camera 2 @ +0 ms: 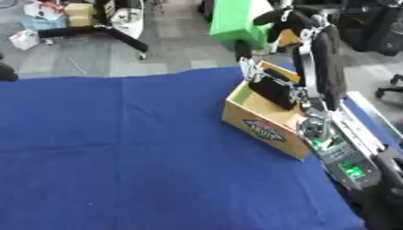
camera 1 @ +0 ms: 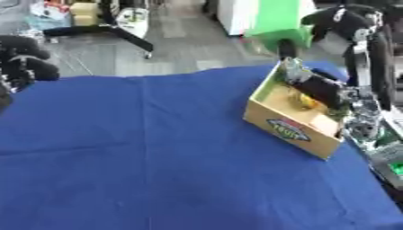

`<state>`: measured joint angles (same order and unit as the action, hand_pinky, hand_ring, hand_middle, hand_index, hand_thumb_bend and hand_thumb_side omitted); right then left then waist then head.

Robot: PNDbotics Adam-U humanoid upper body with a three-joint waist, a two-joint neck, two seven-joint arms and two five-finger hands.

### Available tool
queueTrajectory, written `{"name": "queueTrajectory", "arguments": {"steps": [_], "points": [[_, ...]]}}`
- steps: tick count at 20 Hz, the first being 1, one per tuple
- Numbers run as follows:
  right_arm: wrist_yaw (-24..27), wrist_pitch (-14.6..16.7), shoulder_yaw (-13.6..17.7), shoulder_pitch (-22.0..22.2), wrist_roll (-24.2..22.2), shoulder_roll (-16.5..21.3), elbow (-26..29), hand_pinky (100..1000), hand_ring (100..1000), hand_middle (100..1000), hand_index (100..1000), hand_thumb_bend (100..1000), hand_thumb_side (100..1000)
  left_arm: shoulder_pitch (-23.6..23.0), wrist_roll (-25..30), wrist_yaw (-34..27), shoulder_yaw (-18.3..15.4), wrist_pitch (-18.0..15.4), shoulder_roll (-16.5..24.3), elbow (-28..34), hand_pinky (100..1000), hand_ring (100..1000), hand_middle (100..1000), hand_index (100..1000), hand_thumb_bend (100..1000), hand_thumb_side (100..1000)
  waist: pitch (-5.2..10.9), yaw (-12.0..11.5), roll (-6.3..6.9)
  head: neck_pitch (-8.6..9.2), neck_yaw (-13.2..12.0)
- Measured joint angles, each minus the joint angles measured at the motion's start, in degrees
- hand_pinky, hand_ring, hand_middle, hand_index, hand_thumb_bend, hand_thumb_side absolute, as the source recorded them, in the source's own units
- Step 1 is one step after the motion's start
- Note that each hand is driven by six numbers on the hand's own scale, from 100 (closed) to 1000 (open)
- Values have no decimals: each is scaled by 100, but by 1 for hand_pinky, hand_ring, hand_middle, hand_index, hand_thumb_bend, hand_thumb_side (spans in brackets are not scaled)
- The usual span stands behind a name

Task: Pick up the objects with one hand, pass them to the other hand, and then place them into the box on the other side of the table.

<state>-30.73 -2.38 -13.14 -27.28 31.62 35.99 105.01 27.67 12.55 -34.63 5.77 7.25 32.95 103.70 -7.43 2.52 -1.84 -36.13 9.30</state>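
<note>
A: Where is the box?

B: The box (camera 1: 293, 128) sits on the right side of the surface (camera 1: 141, 157). The surface has a blue cloth on it. The box is brown card with a fruit picture on its front. It is turned a bit, so one corner faces us.

A: What is in it?

B: A yellow thing (camera 1: 305, 102) lies on the bottom of the box. It is too blurry to say what it is.

A: Where is the right hand?

B: The right hand (camera 1: 315, 87) is well above the box. The arm comes in from the lower right. The hand is high above the yellow thing.

A: Are its fingers apart or together?

B: I cannot tell. The hand is a dark, blurry shape, but it does not touch the yellow thing.

A: And the left hand?

B: The left hand (camera 1: 24, 63) is at the left edge, by the far corner of the surface. It is well apart from the box. Its fingers look curled in, and they hold nothing
</note>
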Motion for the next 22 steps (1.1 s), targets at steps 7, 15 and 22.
{"name": "queueTrajectory", "arguments": {"steps": [7,15,22], "points": [[865,75,203,-663,-703,-115,-2584,533,496,367,409,339,136,-398,-88,96,-263,-102,-128,148,754,650,627,729,634,711,0,-174,5,3,360],[932,60,615,-1118,-650,-392,-5126,602,599,552,610,532,295,-647,-161,188,-469,-191,-266,265,755,651,628,729,632,712,-5,-335,46,3,670],[354,107,778,-883,-1386,-238,-5113,773,805,865,866,683,500,-773,-213,243,-600,-245,-312,278,756,655,631,730,626,711,-6,-329,46,2,661]]}}
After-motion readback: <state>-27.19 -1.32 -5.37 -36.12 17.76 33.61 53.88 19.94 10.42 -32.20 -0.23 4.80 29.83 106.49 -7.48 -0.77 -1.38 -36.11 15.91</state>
